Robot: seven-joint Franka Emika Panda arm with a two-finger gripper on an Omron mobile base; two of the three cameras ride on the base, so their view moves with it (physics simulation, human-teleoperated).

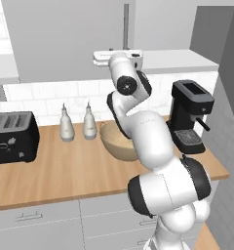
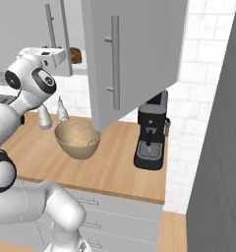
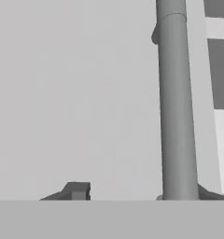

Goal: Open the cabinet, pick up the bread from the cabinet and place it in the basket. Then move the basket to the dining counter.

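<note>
A: Where does the robot stand with the cabinet (image 1: 65, 39)?

B: The right-hand door (image 2: 139, 49) hangs wide open. The gripper (image 3: 139, 193) is up at the left door's bar handle (image 3: 177, 116). In the hand view the bar stands between the jaws, close against one finger, with a clear gap to the other fingertip (image 3: 77, 190). So the hand is not clamped yet; the jaws are apart around the bar.

A: And the bread (image 2: 75, 55)?

B: It sits on the shelf inside, just right of the hand, visible in the gap between the two doors. The basket (image 2: 76, 140) waits on the worktop below, near the two bottles.

A: What makes this step go well?

B: Probably centring first: the bar is off to one side, so closing now would likely drag the hand sideways. Then a firm squeeze, and a pull that follows the door's arc about its left hinge, not a straight tug.

A: Risks?

B: The fingers could slip off the smooth bar. The elbow also hangs over the basket.
</note>
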